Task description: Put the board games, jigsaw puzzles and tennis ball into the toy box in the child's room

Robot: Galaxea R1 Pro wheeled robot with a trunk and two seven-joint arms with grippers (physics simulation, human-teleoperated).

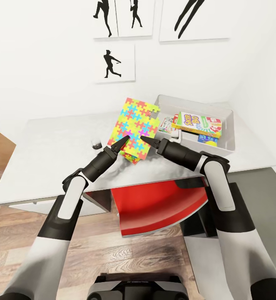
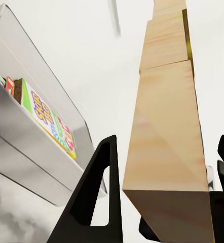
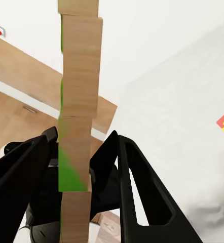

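Multicoloured interlocking pieces of pink, yellow, blue and green make up the puzzle [image 1: 134,127], a thin flat square held tilted above the tabletop [image 1: 50,146], its far edge in the air by the far-left corner of the toy box [image 1: 228,125]. Both tools pinch it: the left tool [image 1: 122,142] grips the near-left edge, the right tool [image 1: 147,140] the near-right edge, their tips close together. In the wrist views the puzzle is seen edge-on as a pale wood-coloured slab between each tool's dark fingers, with a green face showing in the right wrist view. A second puzzle [image 1: 129,157] lies flat on the tabletop directly beneath. The light-grey toy box already holds the Skip-Bo box [image 1: 196,123], yellow, green and red, stacked on a blue box [image 1: 207,139], with a white box [image 1: 167,125] beside them. Black silhouette posters [image 1: 114,63] hang on the white wall; a red chair [image 1: 154,208] stands under the tabletop.
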